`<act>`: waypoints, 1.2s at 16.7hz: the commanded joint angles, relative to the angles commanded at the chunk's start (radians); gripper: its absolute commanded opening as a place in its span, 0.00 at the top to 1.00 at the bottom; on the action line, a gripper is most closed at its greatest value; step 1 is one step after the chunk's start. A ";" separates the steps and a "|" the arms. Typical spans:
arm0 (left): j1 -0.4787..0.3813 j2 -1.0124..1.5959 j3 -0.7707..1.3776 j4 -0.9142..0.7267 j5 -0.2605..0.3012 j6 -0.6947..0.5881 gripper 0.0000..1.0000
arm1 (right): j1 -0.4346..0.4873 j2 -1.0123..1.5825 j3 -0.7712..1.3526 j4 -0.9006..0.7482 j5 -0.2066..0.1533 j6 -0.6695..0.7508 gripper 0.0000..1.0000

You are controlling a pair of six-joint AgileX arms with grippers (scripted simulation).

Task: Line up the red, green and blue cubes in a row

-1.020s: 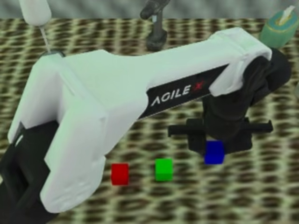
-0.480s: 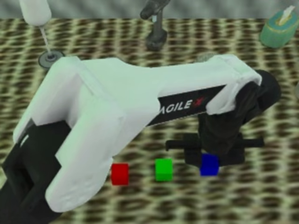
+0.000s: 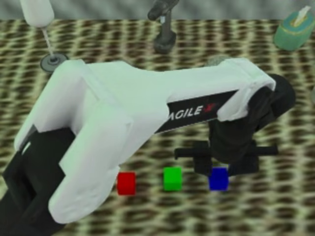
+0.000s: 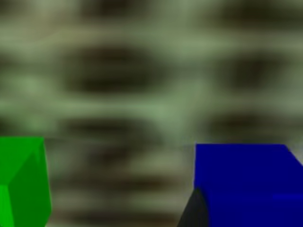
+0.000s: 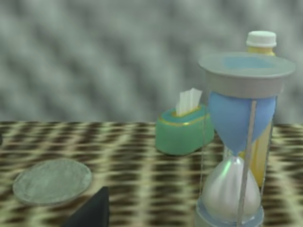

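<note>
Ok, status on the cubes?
Left gripper at blue cube, jaws state unclear. Red cube, green cube, blue in row. Nothing between them.

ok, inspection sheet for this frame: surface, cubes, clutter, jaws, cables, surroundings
Surface: table, mottled brown weave pattern.
Job's things: red cube, green cube, blue cube in a near-level row, apart.
Clutter: tissue box, hourglass, bottle behind it, silver disc, glass, dark tool.
Grippers: left gripper over the blue cube, jaws cannot be judged; right gripper unseen from above.
Cables: nothing seen.
Surroundings: grey mottled wall.
</note>
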 joint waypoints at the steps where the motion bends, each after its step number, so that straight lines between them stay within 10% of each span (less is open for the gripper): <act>1: 0.000 0.000 0.000 0.000 0.000 0.000 0.32 | 0.000 0.000 0.000 0.000 0.000 0.000 0.00; 6: 0.000 0.000 0.000 0.000 0.000 0.000 0.00 | 0.000 0.000 0.000 0.000 0.000 0.000 0.00; 20: 0.005 -0.016 0.132 -0.154 0.003 -0.005 0.00 | 0.000 0.000 0.000 0.000 0.000 0.000 0.00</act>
